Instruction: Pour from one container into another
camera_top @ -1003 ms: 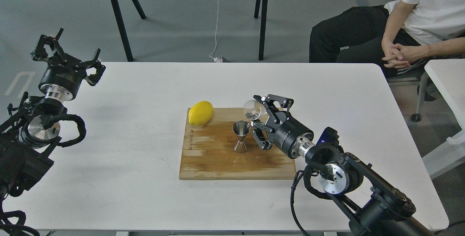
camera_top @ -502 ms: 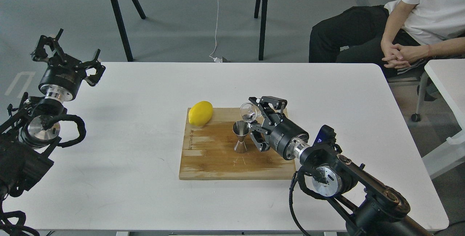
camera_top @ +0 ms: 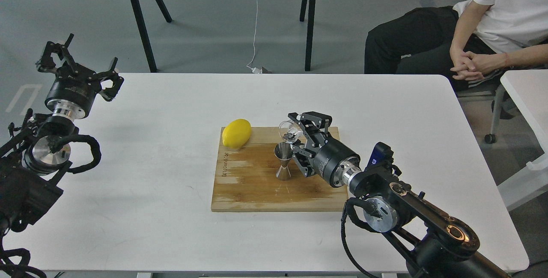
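The small clear glass cup (camera_top: 289, 132) is tipped steeply to the left, its rim just above the mouth of the steel jigger (camera_top: 284, 160). My right gripper (camera_top: 296, 134) is shut on the cup from the right. The hourglass-shaped jigger stands upright near the middle of the wooden cutting board (camera_top: 248, 183). Far to the left, over the table's edge, my left gripper (camera_top: 81, 61) is held up and open, with nothing in it.
A yellow lemon (camera_top: 236, 133) lies on the board's back left corner. A seated person (camera_top: 479, 25) is at the back right, hands clasped by the table's corner. Another white table (camera_top: 528, 94) stands to the right.
My right gripper has carried the cup left and tipped it further, bringing its rim from beside the jigger to just above its mouth. The left arm has not moved.
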Action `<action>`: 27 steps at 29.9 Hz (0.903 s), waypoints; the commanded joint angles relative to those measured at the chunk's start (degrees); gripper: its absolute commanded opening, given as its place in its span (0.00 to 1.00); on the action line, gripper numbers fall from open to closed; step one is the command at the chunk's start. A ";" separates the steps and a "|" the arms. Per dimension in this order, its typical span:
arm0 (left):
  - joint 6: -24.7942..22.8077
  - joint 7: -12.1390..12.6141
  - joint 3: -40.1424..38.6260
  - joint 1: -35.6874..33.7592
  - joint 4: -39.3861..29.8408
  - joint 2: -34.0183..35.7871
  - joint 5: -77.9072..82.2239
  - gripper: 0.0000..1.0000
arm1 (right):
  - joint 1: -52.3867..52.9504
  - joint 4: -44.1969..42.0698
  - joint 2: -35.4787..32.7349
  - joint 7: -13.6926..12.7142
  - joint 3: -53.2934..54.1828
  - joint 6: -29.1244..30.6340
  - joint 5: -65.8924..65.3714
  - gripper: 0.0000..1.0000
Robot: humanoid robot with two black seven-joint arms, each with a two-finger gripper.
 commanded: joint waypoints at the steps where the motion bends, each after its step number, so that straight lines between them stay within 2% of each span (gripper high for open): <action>1: 0.00 0.00 -0.04 -0.09 -0.02 -0.01 0.00 1.00 | 0.00 0.07 -0.06 0.01 -1.44 -0.16 -1.29 0.37; 27: 0.00 0.00 0.04 0.00 -0.02 0.34 0.00 1.00 | 0.09 0.07 -0.15 1.06 -3.03 -1.39 -10.42 0.37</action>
